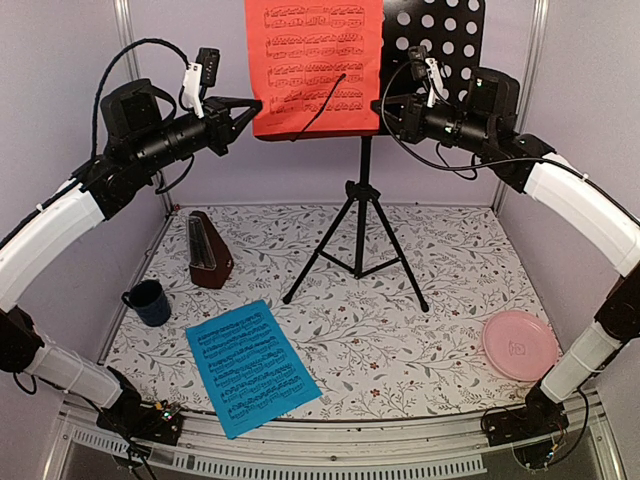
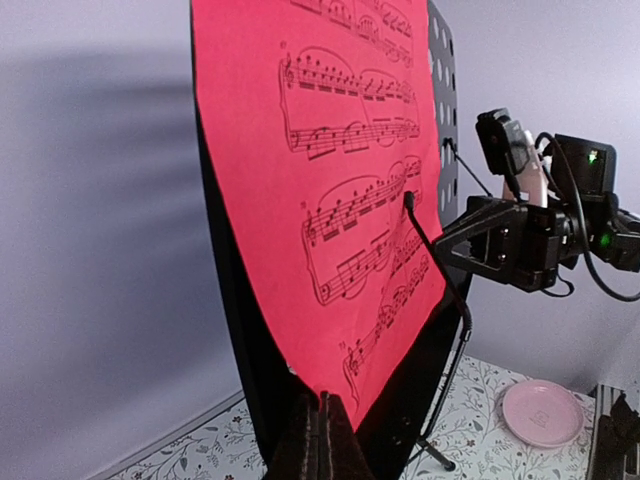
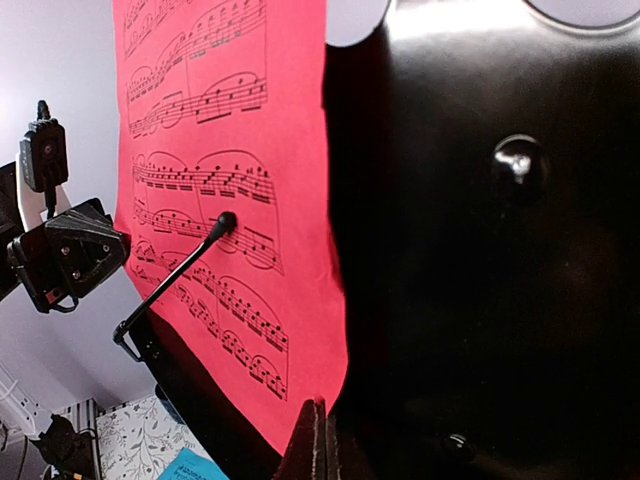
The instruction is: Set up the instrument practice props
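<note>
Both shut: left gripper [image 1: 254, 104] at the lower left edge of the red sheet [image 1: 315, 60], right gripper [image 1: 379, 106] at its lower right; you can't tell whether either nips paper. Sheet leans on the stand [image 1: 440, 40], thin, floppy, tears easily; take an edge gently.

A music stand [image 1: 362, 200] is set far and central on the table [image 1: 430, 300], with one sheet of music [image 1: 310, 60] propped on its left half, a metronome [image 1: 208, 250] and mug [image 1: 150, 302] placed left, a second sheet [image 1: 250, 365] laid near left, and a plate [image 1: 520, 343] near right.
</note>
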`<state>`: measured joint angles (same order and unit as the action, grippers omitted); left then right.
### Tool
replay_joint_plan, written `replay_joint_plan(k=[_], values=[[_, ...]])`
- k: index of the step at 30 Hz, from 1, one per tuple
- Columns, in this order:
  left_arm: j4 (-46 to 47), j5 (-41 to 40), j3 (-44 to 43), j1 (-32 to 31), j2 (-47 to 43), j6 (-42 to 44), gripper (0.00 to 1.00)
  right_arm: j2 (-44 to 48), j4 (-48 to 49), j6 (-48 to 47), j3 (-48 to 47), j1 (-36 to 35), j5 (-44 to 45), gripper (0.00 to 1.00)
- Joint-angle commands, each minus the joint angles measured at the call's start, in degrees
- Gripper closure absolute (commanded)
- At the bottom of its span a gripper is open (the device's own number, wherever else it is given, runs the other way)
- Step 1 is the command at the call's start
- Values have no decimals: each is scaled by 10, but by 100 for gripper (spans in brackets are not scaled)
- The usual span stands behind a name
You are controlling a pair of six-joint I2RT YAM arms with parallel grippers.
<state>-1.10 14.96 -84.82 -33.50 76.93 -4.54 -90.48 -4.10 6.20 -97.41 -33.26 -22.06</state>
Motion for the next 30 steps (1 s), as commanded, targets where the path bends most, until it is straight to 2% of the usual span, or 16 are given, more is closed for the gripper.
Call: replay_joint_plan(k=[1,9,10,11,15,20,26,30], values=[[7,-18,-13,4,1,6,100,14,-11,-7,5,2,19,100],[3,-49,-16,4,-1,9,100,9,0,-12,-7,2,26,100],[1,-51,-18,4,-1,9,100,7,-1,-13,-10,3,23,99],[0,-52,-19,4,0,10,99,6,-4,-13,-11,2,18,92],[-5,-44,-19,4,-5,7,75,16,-7,-21,-7,2,-4,63],[-12,-47,-5,1,-32,3,53,39,3,-19,7,2,-15,43],[-44,-89,36,0,-70,-3,30,71,17,-18,39,1,-56,30],[-73,-126,79,1,-95,-22,24,100,24,-22,67,-3,-79,23]])
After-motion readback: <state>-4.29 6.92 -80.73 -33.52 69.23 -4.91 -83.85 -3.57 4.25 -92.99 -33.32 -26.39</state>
